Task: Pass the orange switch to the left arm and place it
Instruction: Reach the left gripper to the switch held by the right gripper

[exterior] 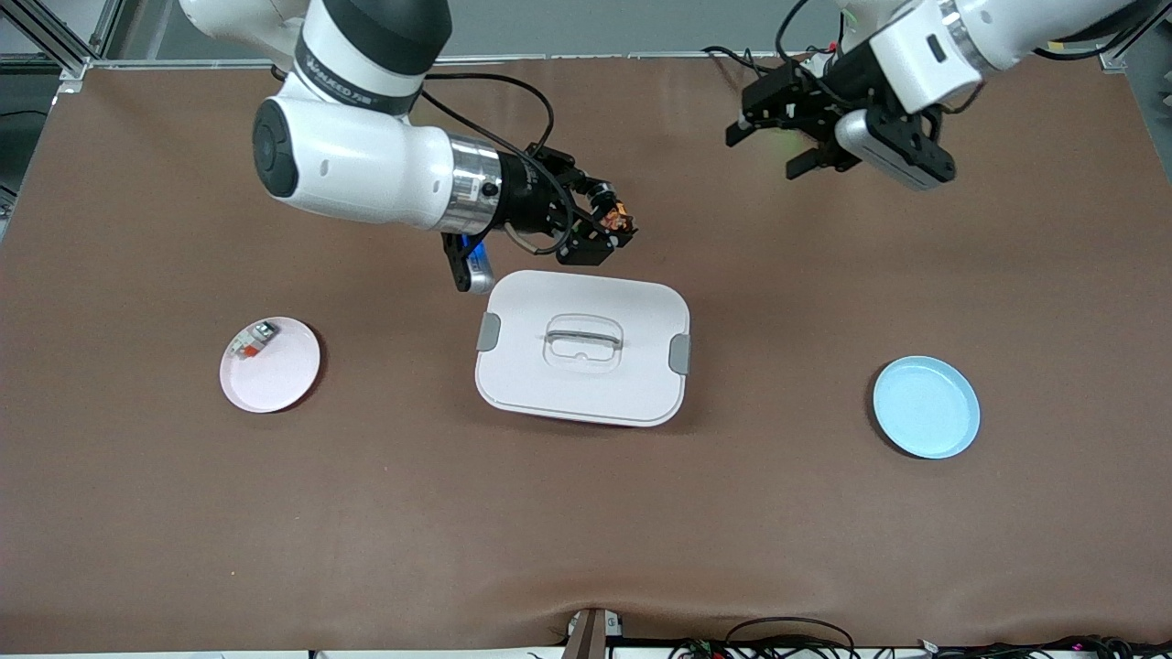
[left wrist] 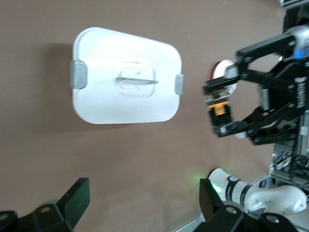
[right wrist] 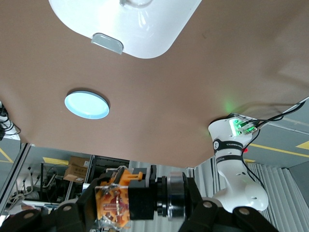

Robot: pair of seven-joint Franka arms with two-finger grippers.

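orange switch: clamped in the right gripper fingers, up in the air over the counter just past the box's edge toward the robots.
box: lid on, mid-counter, between two plates.
left gripper: fingers apart, held nothing, over bare counter near the left arm's base.
pink plate: toward the right arm's end, carried a small white-grey piece.
blue plate: toward the left arm's end.

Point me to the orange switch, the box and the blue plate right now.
orange switch (exterior: pixel 614 218), front view, its orange body between the right gripper's fingers.
box (exterior: pixel 583 348), front view, the lid by its recessed handle.
blue plate (exterior: pixel 926 407), front view, the middle of its bare dish.
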